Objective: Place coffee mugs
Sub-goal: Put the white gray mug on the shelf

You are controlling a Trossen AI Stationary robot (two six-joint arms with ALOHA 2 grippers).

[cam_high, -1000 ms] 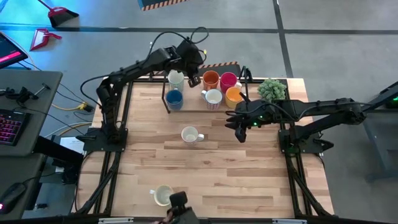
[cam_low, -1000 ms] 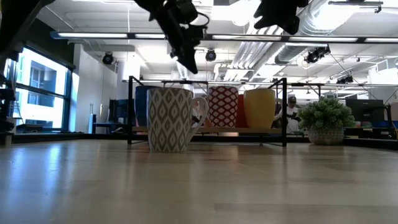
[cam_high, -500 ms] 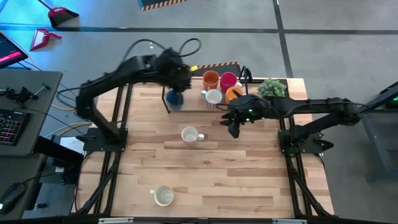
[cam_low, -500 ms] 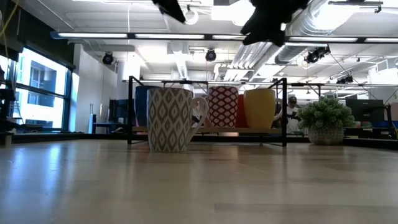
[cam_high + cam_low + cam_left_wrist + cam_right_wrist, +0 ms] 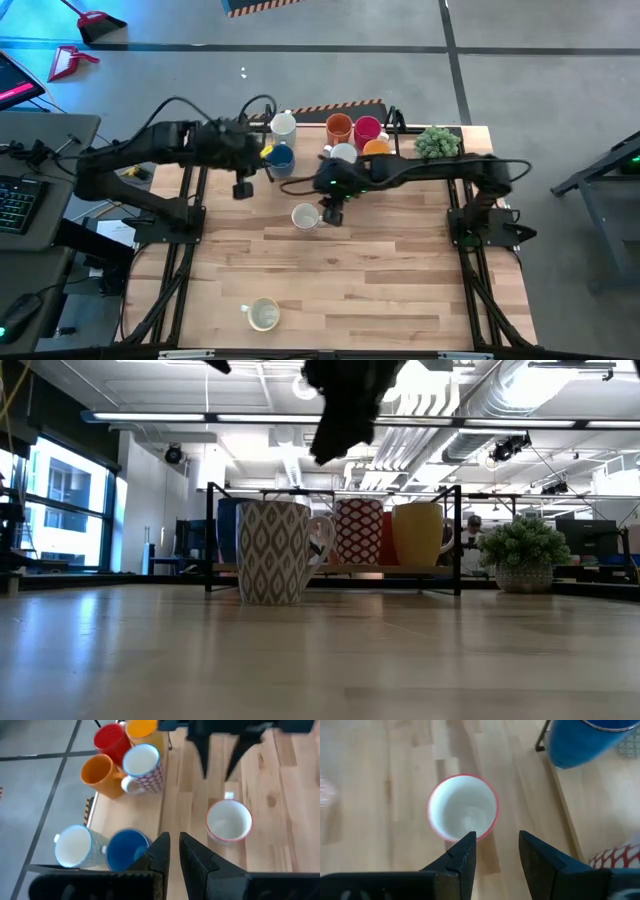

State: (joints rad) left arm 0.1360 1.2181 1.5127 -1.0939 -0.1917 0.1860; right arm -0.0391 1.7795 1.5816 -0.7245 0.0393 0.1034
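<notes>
— Blue mug [image 5: 281, 157], orange mug [image 5: 339, 127], red mug [image 5: 367, 128], yellow-orange mug [image 5: 377, 149]. White inside on the middle mug [image 5: 305, 216], red at the rim.

— Cream-and-grey diamond pattern on its side in the low view. Red lattice on white on the patterned mug [image 5: 143, 768]. Pale blue print on the white mug [image 5: 75, 845]. Green plant [image 5: 437, 143], black arms, light wood table [image 5: 380, 270].
</notes>
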